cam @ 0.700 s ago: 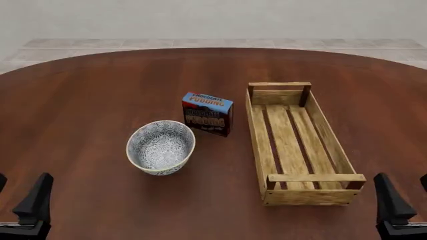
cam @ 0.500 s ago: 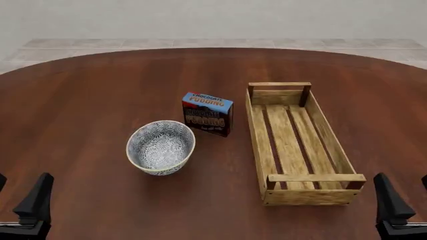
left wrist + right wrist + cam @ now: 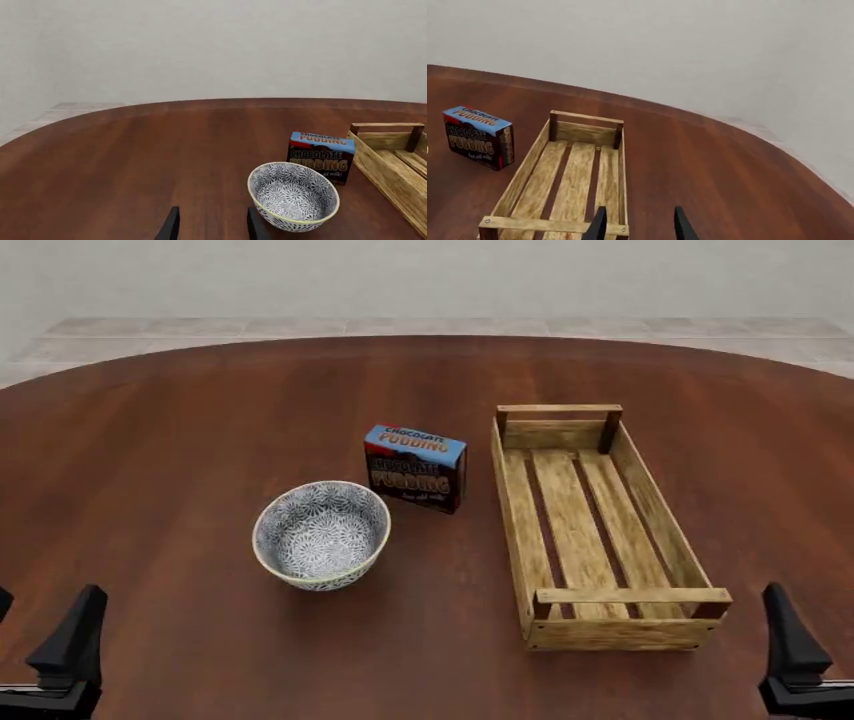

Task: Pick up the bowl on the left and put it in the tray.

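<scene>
The blue-and-white patterned bowl stands upright on the table, left of centre, and also shows in the left wrist view. The long wooden slat tray lies empty to its right, seen too from both wrists. My left gripper hovers at the near left corner, well short of the bowl; its fingers stand apart, holding nothing. My right gripper sits at the near right corner, just short of the tray's near end, also open and empty.
A blue chocolate pudding box stands upright between bowl and tray, just behind the bowl; it also shows from both wrists. The round brown table ends in a curved far edge with pale floor and wall behind.
</scene>
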Robot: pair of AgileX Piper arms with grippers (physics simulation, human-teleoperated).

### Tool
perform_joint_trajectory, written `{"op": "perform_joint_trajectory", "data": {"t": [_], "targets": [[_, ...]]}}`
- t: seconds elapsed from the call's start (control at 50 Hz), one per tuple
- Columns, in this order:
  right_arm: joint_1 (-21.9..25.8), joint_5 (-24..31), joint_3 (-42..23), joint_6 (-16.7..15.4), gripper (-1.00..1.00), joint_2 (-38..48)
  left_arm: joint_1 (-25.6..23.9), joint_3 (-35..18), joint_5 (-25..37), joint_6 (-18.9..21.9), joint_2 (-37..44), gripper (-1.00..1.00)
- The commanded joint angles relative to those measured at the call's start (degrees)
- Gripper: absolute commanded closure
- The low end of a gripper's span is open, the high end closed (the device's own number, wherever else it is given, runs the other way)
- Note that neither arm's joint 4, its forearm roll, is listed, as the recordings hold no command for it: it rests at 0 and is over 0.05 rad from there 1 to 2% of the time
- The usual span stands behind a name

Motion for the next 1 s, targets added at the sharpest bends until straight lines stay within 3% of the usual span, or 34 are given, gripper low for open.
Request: {"op": "perform_joint_trajectory", "data": {"t": [0.02,0.18,0.36,0.44,0.62,1.0], "targets": [[2.42,-3.22,-1.80,-2.29,-1.00,7.44,0.00,0.00,0.00,0.00,0.01,-1.00],[4.05,-0.17,-6.88,-2.80,-1.00,8.61,0.00,0.00,0.00,0.00,0.01,-1.00],[5.88,-2.82,-9.10,-3.29,-1.00,14.66,0.00,0.00,0.00,0.00,0.01,-1.00],[8.88,-3.30,-11.55,-1.52,-1.00,18.65,0.00,0.00,0.00,0.00,0.01,-1.00],[13.84,-4.15,-15.46,-2.44,-1.00,24.37,0.00,0.00,0.00,0.00,0.01,-1.00],[22.63,-7.76,-22.65,0.51,-1.00,34.80,0.00,0.00,0.00,0.00,0.01,-1.00]]}}
